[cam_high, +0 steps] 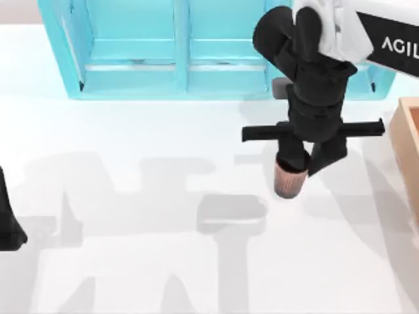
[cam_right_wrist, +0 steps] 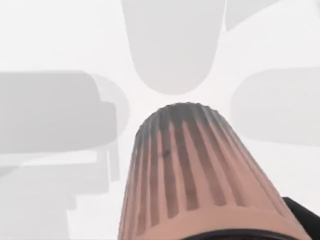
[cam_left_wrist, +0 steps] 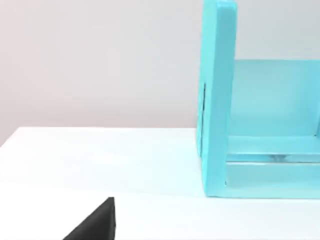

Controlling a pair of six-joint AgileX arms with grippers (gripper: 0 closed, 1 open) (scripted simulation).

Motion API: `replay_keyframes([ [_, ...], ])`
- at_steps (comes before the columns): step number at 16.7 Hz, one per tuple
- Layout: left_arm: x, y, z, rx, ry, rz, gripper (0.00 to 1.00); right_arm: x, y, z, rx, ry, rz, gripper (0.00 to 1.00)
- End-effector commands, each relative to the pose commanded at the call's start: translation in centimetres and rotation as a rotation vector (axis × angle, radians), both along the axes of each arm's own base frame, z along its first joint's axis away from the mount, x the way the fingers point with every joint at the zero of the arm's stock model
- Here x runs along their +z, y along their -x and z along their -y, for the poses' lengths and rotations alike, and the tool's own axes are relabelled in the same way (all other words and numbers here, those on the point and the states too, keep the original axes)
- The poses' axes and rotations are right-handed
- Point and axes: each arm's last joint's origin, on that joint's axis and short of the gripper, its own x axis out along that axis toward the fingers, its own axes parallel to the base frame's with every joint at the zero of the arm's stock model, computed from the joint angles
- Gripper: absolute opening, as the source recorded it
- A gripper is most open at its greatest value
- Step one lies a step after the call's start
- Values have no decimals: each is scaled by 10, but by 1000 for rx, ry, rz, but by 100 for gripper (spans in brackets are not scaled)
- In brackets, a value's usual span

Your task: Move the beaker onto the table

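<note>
The beaker point(cam_high: 289, 181), a small pinkish-brown ribbed cup, hangs in front of the turquoise shelf, right of the table's middle. My right gripper point(cam_high: 308, 160) reaches down from the upper right and is shut on the cup's upper part. In the right wrist view the beaker point(cam_right_wrist: 195, 185) points bottom-first at the white table point(cam_right_wrist: 60, 40), with one black finger point(cam_right_wrist: 305, 217) beside its rim. Whether its bottom touches the table point(cam_high: 131, 261) I cannot tell. My left arm point(cam_high: 10, 222) is parked at the table's left edge.
A turquoise shelf unit point(cam_high: 177, 85) stands along the back; its side wall point(cam_left_wrist: 217, 100) is in the left wrist view. A tan wooden box point(cam_high: 409, 150) sits at the right edge, close to the right arm. White surface spreads to the left and front of the beaker.
</note>
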Motion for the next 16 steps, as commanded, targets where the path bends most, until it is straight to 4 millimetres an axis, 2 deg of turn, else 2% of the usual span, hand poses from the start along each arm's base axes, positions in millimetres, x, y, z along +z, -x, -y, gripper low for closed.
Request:
replay_keyframes([
  [10,0,0,0,0,0,0,100,0,0,0,0,0,0,98],
  [16,0,0,0,0,0,0,100,0,0,0,0,0,0,100],
])
